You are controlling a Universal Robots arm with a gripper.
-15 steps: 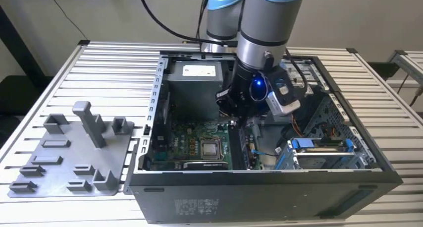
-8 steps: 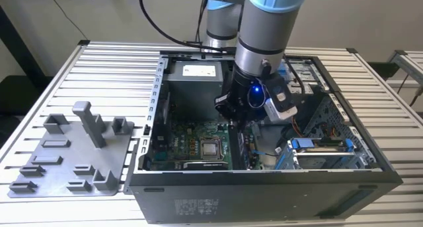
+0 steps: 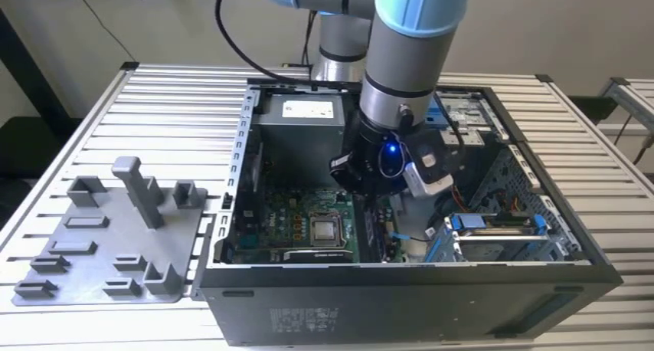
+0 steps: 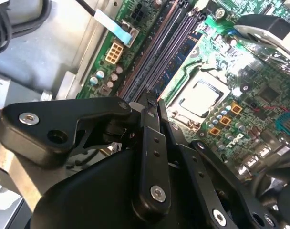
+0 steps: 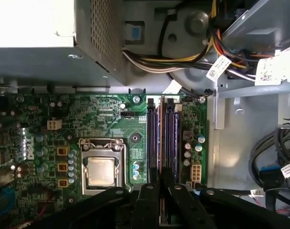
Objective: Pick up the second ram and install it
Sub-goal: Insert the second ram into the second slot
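We have the gripper (image 4: 152,102) down inside the computer case (image 3: 409,305), directly over the motherboard's memory slots (image 5: 160,138); its fingers (image 5: 150,200) are pinched narrow on the second ram (image 5: 160,143), standing edge-on in those slots; seating is in hand, calling for straight downward pressure.

Arm (image 3: 403,67): grey tubular links, light-blue joint caps, black cable looping off the upper section. Wrist unit black with a lit blue indicator. Gripper (image 4: 152,107): black linkage fingers with silver screws.

arm (image 3: 403,52) upright | wrist down | fingers (image 4: 150,143) closed together
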